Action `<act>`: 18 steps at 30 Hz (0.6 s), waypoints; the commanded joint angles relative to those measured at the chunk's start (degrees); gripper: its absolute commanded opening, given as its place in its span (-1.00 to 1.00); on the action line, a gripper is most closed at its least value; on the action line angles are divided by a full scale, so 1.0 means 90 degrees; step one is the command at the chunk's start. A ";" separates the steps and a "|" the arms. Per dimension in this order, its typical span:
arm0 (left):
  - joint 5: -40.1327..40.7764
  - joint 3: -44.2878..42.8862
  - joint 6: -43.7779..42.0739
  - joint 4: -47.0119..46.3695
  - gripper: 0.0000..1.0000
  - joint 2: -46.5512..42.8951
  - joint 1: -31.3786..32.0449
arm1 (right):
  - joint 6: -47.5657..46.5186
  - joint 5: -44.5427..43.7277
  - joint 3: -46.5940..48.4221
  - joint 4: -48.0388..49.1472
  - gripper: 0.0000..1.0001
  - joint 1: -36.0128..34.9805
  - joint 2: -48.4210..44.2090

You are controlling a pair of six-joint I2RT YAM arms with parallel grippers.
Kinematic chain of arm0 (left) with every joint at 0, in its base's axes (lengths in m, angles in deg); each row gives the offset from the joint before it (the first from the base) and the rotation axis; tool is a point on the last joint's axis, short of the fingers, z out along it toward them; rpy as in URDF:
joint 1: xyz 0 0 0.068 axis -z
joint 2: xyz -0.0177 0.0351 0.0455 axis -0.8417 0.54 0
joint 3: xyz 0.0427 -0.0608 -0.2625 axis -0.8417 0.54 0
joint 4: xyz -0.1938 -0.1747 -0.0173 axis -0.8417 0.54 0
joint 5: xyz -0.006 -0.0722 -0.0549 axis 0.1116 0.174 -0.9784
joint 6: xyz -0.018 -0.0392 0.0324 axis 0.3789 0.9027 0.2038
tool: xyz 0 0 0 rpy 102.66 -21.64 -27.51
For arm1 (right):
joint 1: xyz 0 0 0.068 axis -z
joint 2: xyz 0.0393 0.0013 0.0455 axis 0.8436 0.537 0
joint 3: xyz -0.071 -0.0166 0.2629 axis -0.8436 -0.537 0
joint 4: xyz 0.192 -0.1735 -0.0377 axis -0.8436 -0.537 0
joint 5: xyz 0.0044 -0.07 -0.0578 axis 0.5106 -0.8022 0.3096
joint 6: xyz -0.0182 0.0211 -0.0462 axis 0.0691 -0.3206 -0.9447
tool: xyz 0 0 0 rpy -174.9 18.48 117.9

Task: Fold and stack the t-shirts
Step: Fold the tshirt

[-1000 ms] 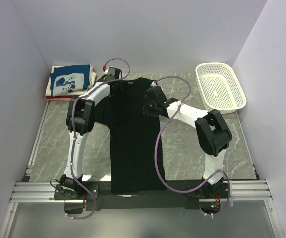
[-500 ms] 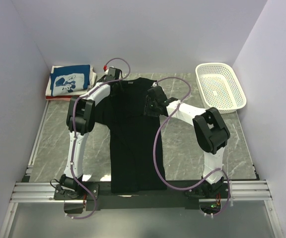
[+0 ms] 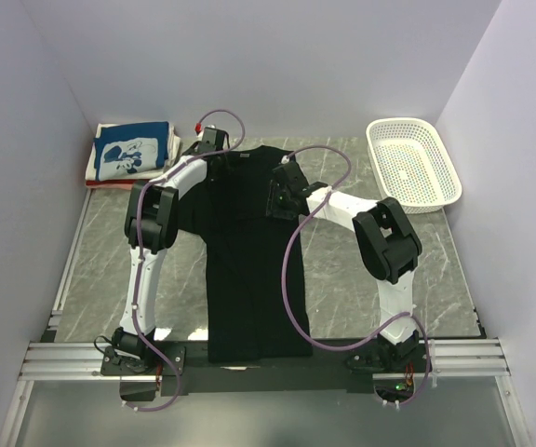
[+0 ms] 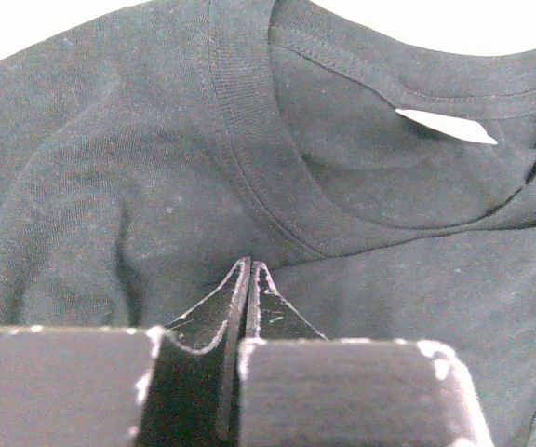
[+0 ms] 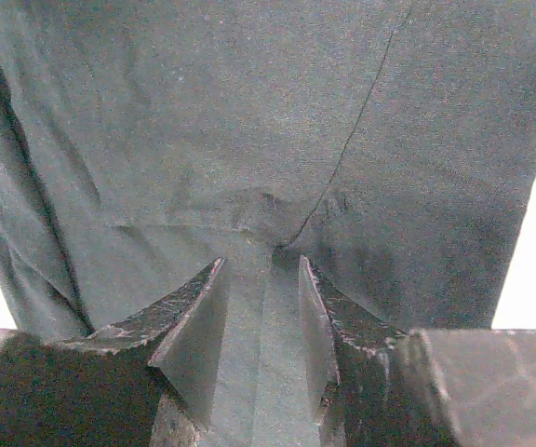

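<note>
**Now: left pincer shut by the collar, right pincer half open at the sleeve**

Grey marble-patterned table top [image 3: 342,279] carries everything.

Plain black short-sleeved cotton t-shirt [image 3: 249,279] lies spread flat down the middle. Its collar is at the far side and its hem is at the near edge, between the two arm bases.

White-and-black left arm [image 3: 147,242] reaches out to the shirt's far left shoulder. White-and-black right arm [image 3: 389,242] bends across to the far right sleeve area.

White perforated plastic oval basket [image 3: 413,163] sits at the far right corner, well apart from the shirt.

Folded stack of t-shirts [image 3: 130,152] sits at the far left corner. A blue one with white print is on top, with white and red edges showing beneath.

Left gripper [image 4: 248,265] has its fingers closed tip to tip, pressed onto the black cloth just beside the ribbed collar. Can't tell if a fold is nipped between them.

Right gripper [image 5: 261,263] has its jaws about halfway apart, tips down on the cloth where the sleeve seam ends. Fabric lies in the gap and is not clamped.

Small white neck label [image 4: 445,126] shows inside the collar.
</note>
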 commanded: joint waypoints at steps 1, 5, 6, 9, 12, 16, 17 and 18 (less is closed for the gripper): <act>-0.0079 0.0060 -0.0033 -0.0187 -0.97 -0.0323 0.0021 | -0.0119 -0.0049 0.0254 0.0089 -0.13 0.0024 0.0036; -0.0079 0.0070 -0.0042 -0.0216 -0.99 -0.0460 0.0021 | -0.0128 -0.0107 0.0313 0.0030 -0.13 0.0024 0.0103; -0.0079 0.0060 -0.0042 -0.0206 -0.99 -0.0489 0.0021 | -0.0148 -0.0117 0.0322 0.0020 -0.13 0.0014 0.0114; -0.0079 0.0030 -0.0062 -0.0158 -0.99 -0.0567 0.0021 | -0.0138 -0.0137 0.0332 0.0040 -0.13 0.0014 0.0162; -0.0011 0.0060 -0.0091 -0.0138 -0.99 -0.0694 0.0021 | -0.0158 -0.0156 0.0420 0.0001 -0.12 0.0014 0.0250; 0.0291 0.0001 -0.0159 0.0164 -0.53 -0.0801 0.0021 | -0.0207 -0.0186 0.0508 -0.0058 -0.10 -0.0035 0.0319; 0.0408 0.0069 -0.0160 0.0184 -0.44 -0.0821 0.0021 | -0.0206 -0.0186 0.0498 -0.0039 -0.10 -0.0025 0.0319; 0.0419 0.0128 -0.0160 0.0204 -0.37 -0.0850 0.0021 | -0.0206 -0.0186 0.0479 -0.0029 -0.10 -0.0025 0.0299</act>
